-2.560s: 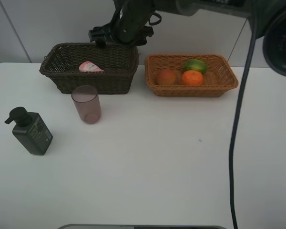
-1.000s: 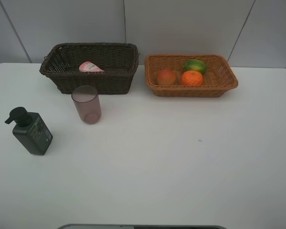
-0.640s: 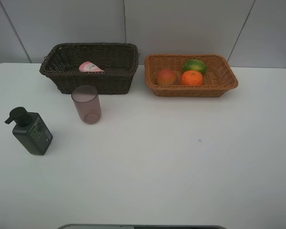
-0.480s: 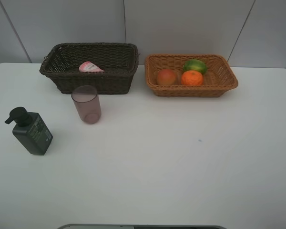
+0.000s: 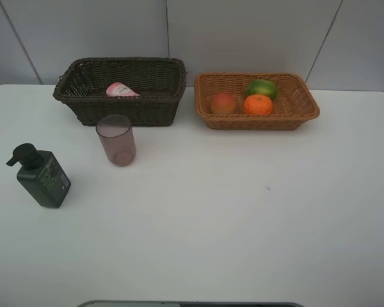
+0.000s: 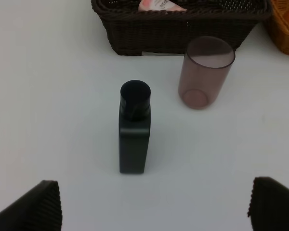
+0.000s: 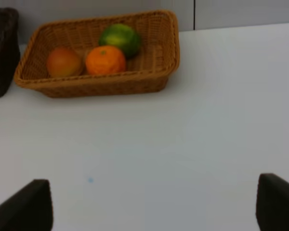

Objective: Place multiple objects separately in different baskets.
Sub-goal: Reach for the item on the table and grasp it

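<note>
The dark brown basket (image 5: pixel 118 102) at the back left holds the pink tube (image 5: pixel 121 90). In the tan basket (image 5: pixel 305 114) at the back right lie the orange (image 5: pixel 258 104), the green fruit (image 5: pixel 262 87) and the red-orange fruit (image 5: pixel 223 102). The mauve cup (image 5: pixel 116 140) stands upright just in front of the dark basket. The dark pump bottle (image 5: pixel 41 176) stands at the left. No arm shows in the high view. My left gripper (image 6: pixel 154 207) is open, back from the pump bottle (image 6: pixel 134 127) and the cup (image 6: pixel 203 72). My right gripper (image 7: pixel 151 204) is open and empty, well back from the tan basket (image 7: pixel 168 53).
The white table (image 5: pixel 230 217) is bounded by a grey panelled wall behind the baskets. A small dark speck (image 5: pixel 267 188) marks the tabletop right of centre. A grey edge (image 5: pixel 192 304) shows at the bottom of the high view.
The arm that hung over the dark basket and the cable at the right have left the high view. The objects and baskets have not moved.
</note>
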Robot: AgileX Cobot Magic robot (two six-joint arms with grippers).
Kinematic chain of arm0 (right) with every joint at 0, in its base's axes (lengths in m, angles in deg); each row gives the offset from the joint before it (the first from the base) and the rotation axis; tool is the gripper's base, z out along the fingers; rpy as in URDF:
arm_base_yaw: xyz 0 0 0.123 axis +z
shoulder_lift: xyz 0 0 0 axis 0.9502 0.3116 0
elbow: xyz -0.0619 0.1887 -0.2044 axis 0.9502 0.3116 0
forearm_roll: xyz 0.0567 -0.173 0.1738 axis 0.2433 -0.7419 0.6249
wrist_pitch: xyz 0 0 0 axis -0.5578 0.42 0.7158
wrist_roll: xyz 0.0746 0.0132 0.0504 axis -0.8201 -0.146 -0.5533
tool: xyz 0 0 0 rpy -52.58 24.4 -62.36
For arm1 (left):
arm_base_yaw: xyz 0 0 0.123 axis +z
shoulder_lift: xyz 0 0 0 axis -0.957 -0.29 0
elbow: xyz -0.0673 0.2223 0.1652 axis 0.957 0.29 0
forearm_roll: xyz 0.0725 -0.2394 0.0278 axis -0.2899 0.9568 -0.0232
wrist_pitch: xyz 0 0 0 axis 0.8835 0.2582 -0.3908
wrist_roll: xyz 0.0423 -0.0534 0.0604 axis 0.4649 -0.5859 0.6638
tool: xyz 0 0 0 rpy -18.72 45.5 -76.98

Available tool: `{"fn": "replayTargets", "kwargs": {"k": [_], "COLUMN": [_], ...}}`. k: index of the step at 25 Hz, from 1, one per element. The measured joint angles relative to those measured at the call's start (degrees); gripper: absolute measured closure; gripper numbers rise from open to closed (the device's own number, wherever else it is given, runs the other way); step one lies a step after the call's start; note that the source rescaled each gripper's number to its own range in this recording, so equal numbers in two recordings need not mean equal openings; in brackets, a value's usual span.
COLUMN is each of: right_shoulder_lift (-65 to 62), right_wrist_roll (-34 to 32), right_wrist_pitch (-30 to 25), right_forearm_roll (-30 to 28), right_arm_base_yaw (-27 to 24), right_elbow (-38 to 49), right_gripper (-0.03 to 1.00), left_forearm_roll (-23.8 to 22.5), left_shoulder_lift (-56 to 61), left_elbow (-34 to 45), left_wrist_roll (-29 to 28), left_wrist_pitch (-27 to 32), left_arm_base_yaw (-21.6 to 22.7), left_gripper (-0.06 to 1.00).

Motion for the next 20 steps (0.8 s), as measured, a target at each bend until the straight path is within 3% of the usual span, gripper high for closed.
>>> {"fn": "replayTargets", "kwargs": {"k": [8, 20], "right_shoulder_lift": [-0.29, -0.39], "right_wrist_roll": [-0.25, -0.25], "right_wrist_pitch": [0.0, 0.0], "right_forearm_roll": [-0.42, -0.42], "right_arm_base_yaw": [-4.2, -4.33], "right_elbow": [0.0, 0.0], "right_gripper": [0.14, 0.14], "left_forearm_roll": [0.0, 0.0], "left_shoulder_lift": [0.0, 0.0], "left_elbow": [0.0, 0.0], "left_wrist_roll": [0.0, 0.0], "left_wrist_pitch": [0.0, 0.0], "left_arm_base_yaw": [0.0, 0.0], "left_gripper": [-0.06, -0.06]}}
